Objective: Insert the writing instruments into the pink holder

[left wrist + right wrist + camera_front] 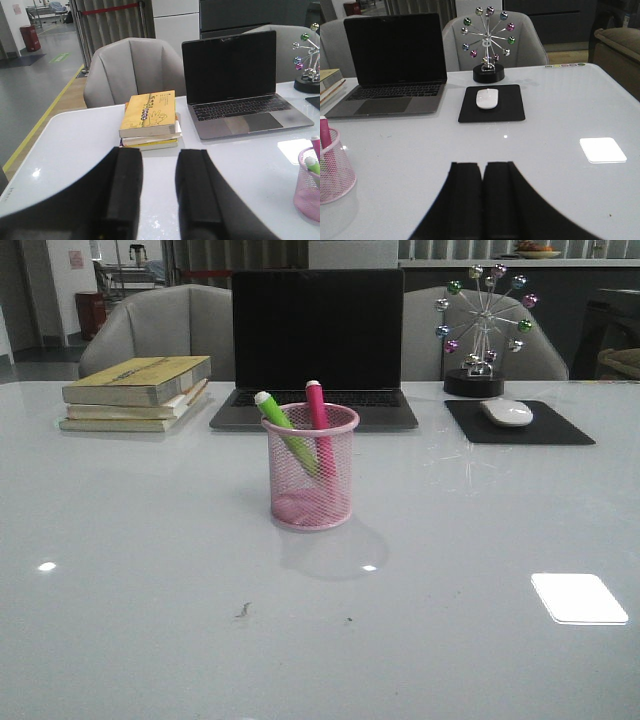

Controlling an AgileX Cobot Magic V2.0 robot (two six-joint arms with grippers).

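The pink holder [311, 468] stands upright in the middle of the white table. A lime green marker [285, 430] and a hot pink marker [319, 418] lean inside it, caps up. The holder's edge also shows in the left wrist view [310, 187] and in the right wrist view [334, 167]. My left gripper [160, 152] is open above the bare table near the books, nothing between its fingers. My right gripper [483, 164] is mostly closed, well to the right of the holder. Neither arm appears in the front view.
A stack of books [138, 392] lies at the back left. An open laptop [316, 345] sits behind the holder. At the back right are a black mouse pad [517, 422] with a white mouse [507, 412] and a ferris-wheel ornament [484, 332]. Grey chairs [134, 70] stand behind the table.
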